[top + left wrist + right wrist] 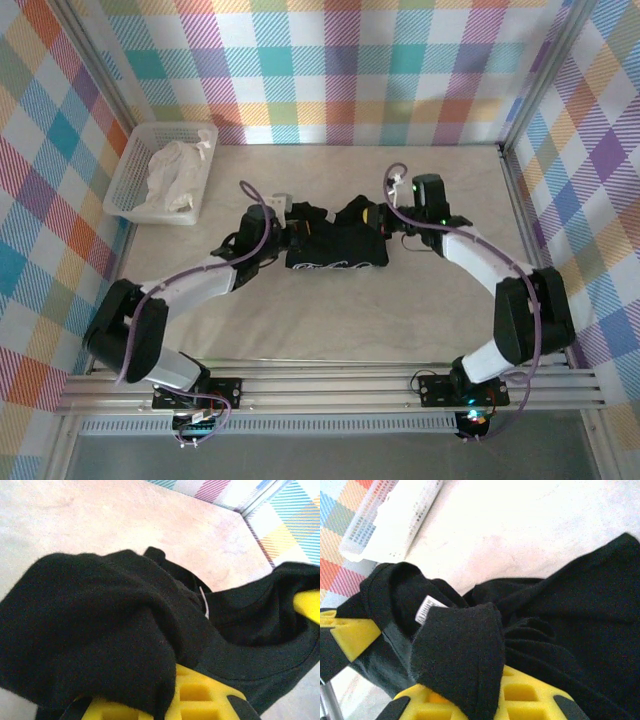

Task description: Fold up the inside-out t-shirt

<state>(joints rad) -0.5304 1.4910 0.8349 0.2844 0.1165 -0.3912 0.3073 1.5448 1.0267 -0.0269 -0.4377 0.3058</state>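
Observation:
The inside-out t-shirt (335, 250) is a black bundle at mid-table, white lettering along its near edge. My left gripper (291, 233) is shut on its left end and my right gripper (378, 217) on its right end. In the left wrist view the black t-shirt (100, 630) drapes over the yellow fingers (200, 695) of the left gripper (170, 692), pinched between them. In the right wrist view a fold of the t-shirt (465, 650) is clamped in the right gripper (485, 692). A white care label (424, 609) shows at the collar.
A white basket (128, 170) holding a white cloth (172, 172) stands at the back left; the basket (395, 520) is also in the right wrist view. The other arm's yellow finger (307, 605) sits close by. Plaid walls enclose the pale table (330, 320).

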